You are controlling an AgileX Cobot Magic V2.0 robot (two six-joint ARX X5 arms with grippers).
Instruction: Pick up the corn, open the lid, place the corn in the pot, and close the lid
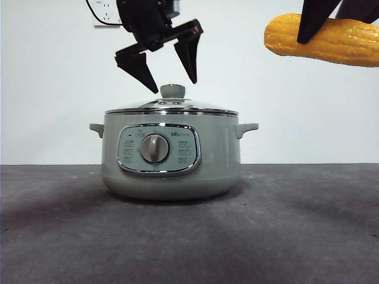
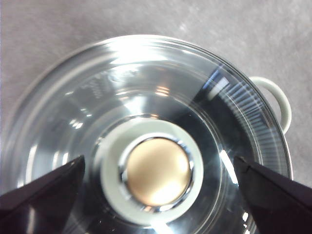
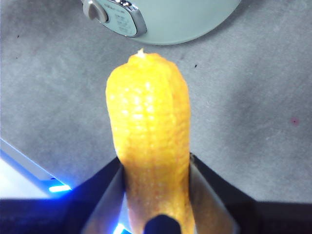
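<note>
Squat and sage-green on the grey table (image 1: 296, 236), nearest the front camera: the pot (image 1: 172, 171), chrome-framed control panel (image 1: 159, 149) and grey dial (image 1: 155, 148) facing forward, small handles out to either side. Seated closed on its rim, the glass lid (image 1: 172, 107), metal edge shining, green knob (image 1: 173, 90) upright at the centre. Poised just above that knob, not touching it, the left gripper (image 1: 172, 77), jaws spread wide with one black tip to each side; from the left wrist view, looking straight down on the lid (image 2: 146, 122), the knob (image 2: 155, 173) centred between the two jaws, its top a brassy disc ringed in chrome, one pot handle (image 2: 280, 105) peeking past the lid's edge. High at the upper right of the front view, well apart from the pot, the corn (image 1: 323, 38), held roughly level in the air. Clamped around the cob (image 3: 148, 146) near its thick end, the right gripper (image 3: 156, 195), rounded tip pointing toward the pot (image 3: 180, 19) below.
</note>
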